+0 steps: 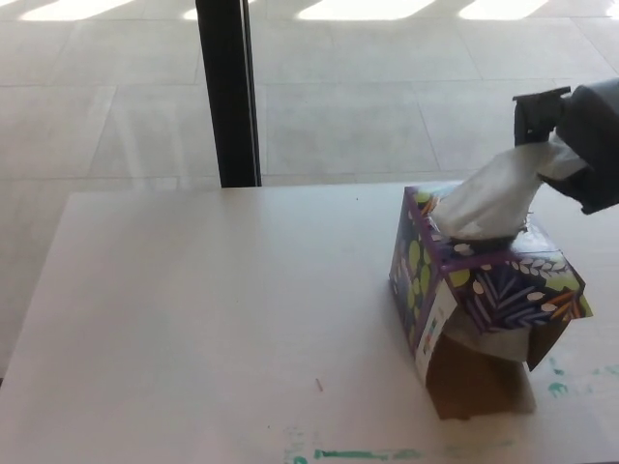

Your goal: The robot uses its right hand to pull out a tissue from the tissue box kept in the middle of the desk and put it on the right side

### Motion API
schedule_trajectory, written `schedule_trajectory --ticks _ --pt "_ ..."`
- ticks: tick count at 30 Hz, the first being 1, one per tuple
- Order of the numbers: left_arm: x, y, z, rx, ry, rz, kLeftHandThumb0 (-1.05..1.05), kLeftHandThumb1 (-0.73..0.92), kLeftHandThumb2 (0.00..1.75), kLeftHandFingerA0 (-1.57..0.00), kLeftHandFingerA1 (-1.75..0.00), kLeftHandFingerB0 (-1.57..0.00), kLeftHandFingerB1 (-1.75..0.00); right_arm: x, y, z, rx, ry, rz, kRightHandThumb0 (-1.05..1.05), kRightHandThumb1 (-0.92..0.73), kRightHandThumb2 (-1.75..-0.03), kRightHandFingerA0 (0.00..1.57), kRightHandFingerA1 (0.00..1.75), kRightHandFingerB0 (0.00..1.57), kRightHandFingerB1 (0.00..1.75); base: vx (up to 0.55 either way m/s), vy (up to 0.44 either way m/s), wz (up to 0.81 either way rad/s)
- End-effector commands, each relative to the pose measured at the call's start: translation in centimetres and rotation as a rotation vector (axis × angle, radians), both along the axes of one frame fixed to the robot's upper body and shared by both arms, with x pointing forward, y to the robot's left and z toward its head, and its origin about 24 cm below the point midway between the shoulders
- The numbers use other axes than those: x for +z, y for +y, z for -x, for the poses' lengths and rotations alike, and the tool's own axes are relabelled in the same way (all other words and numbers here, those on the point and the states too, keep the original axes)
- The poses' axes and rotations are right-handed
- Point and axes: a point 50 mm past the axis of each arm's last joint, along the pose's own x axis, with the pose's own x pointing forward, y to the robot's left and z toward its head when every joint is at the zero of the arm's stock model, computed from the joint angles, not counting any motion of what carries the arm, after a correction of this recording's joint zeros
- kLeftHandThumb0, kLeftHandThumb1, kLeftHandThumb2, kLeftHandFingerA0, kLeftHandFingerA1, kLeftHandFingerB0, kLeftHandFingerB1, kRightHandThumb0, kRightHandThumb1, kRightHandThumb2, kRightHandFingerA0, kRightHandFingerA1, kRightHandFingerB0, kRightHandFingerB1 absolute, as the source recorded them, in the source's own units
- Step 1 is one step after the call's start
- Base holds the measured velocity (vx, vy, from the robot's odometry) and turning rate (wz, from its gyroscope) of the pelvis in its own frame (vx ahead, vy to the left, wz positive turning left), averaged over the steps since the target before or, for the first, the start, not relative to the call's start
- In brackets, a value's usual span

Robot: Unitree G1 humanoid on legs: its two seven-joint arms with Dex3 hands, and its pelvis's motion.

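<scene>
Head view: raised right robot hand (571, 135) gripping tissue (488, 198)

tissue box (484, 290) sits on the tabletop (213, 319) toward its right side, tissue (488, 198) sticking up out of it, pole (227, 92) behind.

Head camera looks down on the desk (193, 319) (fairly near); floor (387, 87) beyond.

The pale desk (193, 309) is carrying just the tissue box (484, 290), which is sitting toward its right side with a side flap hanging open; green paint smears (363, 453) are showing along the near edge, left of the box
</scene>
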Motion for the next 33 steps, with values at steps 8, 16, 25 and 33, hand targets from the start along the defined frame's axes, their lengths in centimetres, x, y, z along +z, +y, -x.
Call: schedule_trajectory --ticks 8,16,25,33 --pt "0.3 0.6 0.4 0.007 0.006 -0.010 -1.05 0.89 0.85 -0.74 -1.13 -0.60 -1.07 6.6 -1.6 -0.5 -0.075 -0.388 -0.383 -0.30 -0.40 -1.34 1.07 1.75 0.93 1.46 0.00 0.000 0.00" --pt "0.2 0.5 1.0 -0.005 0.011 -0.007 -1.05 0.90 0.88 -0.71 -1.14 -0.58 -1.07 6.8 -2.5 -0.4 -0.084 -0.471 -0.539 -0.23 -0.34 -1.36 1.04 1.75 0.87 1.54 0.00 0.000 0.00" --pt "0.2 0.7 0.8 0.020 0.004 0.002 -1.05 0.89 0.85 -0.73 -1.12 -0.60 -1.05 7.6 -5.4 0.2 -0.199 -0.384 -0.395 -0.22 -0.52 -1.07 0.97 1.75 0.80 1.44 0.00 0.000 0.00" --pt "0.4 0.7 0.6 0.003 -0.004 -0.019 -1.05 0.89 0.89 -0.74 -1.14 -0.57 -1.06 2.3 -10.3 1.6 -0.420 -0.043 -0.043 -0.19 -0.58 -0.73 0.83 1.64 0.72 1.37 0.00 0.000 0.00"
